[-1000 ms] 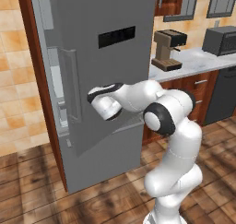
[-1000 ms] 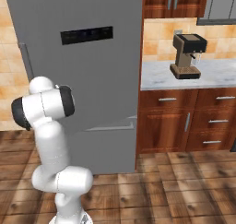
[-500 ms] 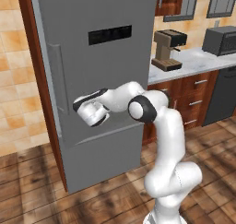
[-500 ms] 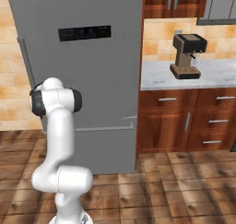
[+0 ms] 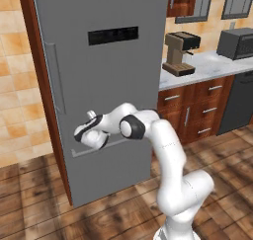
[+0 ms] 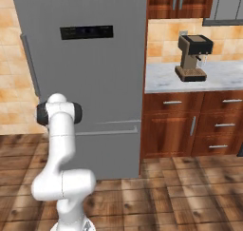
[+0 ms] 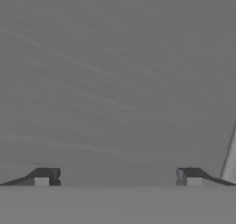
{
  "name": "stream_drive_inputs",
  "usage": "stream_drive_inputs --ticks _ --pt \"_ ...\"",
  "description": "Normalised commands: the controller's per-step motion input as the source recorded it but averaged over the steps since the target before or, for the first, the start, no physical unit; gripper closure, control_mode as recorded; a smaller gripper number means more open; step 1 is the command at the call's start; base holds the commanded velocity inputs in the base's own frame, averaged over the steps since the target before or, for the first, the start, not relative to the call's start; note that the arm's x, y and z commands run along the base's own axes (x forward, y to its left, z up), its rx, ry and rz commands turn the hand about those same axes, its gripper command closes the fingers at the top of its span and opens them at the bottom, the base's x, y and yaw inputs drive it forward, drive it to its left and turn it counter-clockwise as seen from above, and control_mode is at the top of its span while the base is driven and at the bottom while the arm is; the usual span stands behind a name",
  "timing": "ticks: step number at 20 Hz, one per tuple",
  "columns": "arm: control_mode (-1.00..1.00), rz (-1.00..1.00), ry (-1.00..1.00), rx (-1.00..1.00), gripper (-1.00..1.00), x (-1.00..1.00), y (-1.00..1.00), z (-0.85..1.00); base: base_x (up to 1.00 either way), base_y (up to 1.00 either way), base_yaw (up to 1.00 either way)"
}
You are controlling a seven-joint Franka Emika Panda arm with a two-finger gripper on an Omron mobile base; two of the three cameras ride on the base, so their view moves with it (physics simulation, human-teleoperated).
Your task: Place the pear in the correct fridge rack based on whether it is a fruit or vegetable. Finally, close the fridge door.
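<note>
- The pincer (image 7: 117,177) sits right up against the fridge door (image 5: 99,86), its two dark fingertips (image 7: 46,176) spread wide with nothing between them; brushed grey metal spans the hand view, and a pale strip at its right edge may be the handle or a seam, too cropped to tell.
- In the left base view the pincer (image 5: 85,135) meets the door low down, just above the horizontal seam, below and to the right of the slim vertical handle (image 5: 55,78).
- The door looks flush with the fridge body in both base views, so the closing step seems all but finished; the pear and the fridge rack lie behind it, presumably inside.
- Handling judgement: the door is a big, stiff, heavy slab that swings on a hinge; its smooth face would be slippery, so a flat push suits it better than a pinch, and a push far from the hinge needs the least force. For pulling, the handle is the place to take hold.
- Further back, a coffee machine (image 6: 193,58) stands on the table (image 6: 223,78) near its fridge-side edge, above brown drawers (image 6: 190,125).
</note>
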Motion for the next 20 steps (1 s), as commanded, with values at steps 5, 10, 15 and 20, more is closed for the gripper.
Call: stream_drive_inputs --ticks 5,10,15,20 --pt "-1.00 -0.21 0.00 0.00 -1.00 0.74 0.34 -0.02 0.00 0.00 0.00" --pt "-1.00 -0.21 0.00 0.00 -1.00 0.83 0.40 0.00 0.00 0.00 0.00" --pt "-1.00 -0.19 0.00 0.00 -1.00 0.99 0.50 0.00 0.00 0.00 0.00" --pt "-1.00 -0.18 0.00 0.00 -1.00 1.00 0.44 0.01 0.00 0.00 0.00"
